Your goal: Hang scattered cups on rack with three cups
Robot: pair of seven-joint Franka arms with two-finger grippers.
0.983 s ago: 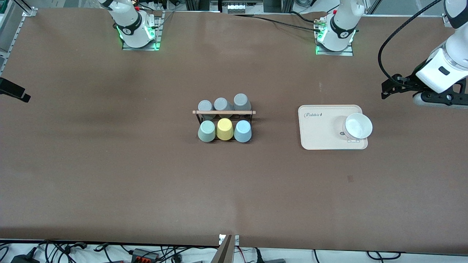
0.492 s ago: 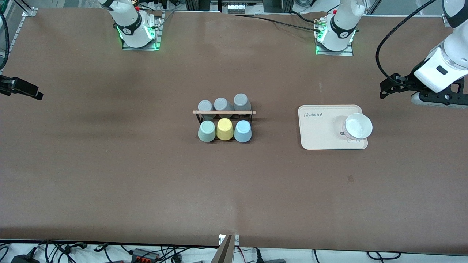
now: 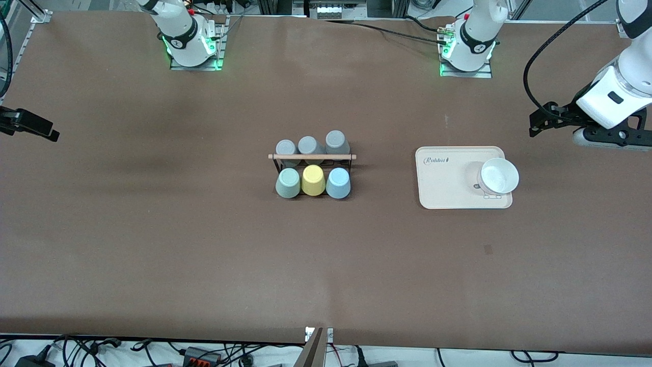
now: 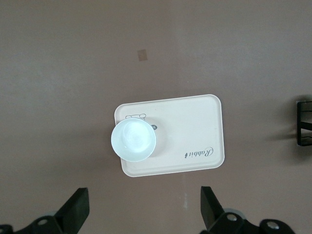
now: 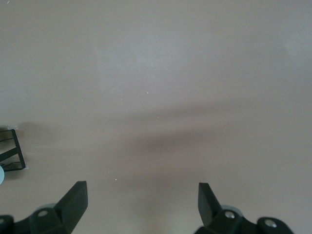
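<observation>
Six cups sat on the rack (image 3: 311, 164) at mid-table: the mint cup (image 3: 288, 183), a yellow cup (image 3: 313, 180) and the blue cup (image 3: 338, 183) in its nearer row, three gray cups (image 3: 308, 145) in its farther one. Bare table lay all around it. The left gripper (image 4: 145, 213) hung with fingers spread at the left arm's end, just off a beige tray (image 3: 448, 183) holding a white bowl (image 3: 499, 175). The right gripper (image 5: 142, 204) hung spread over bare table at the right arm's end, well apart from the rack.
</observation>
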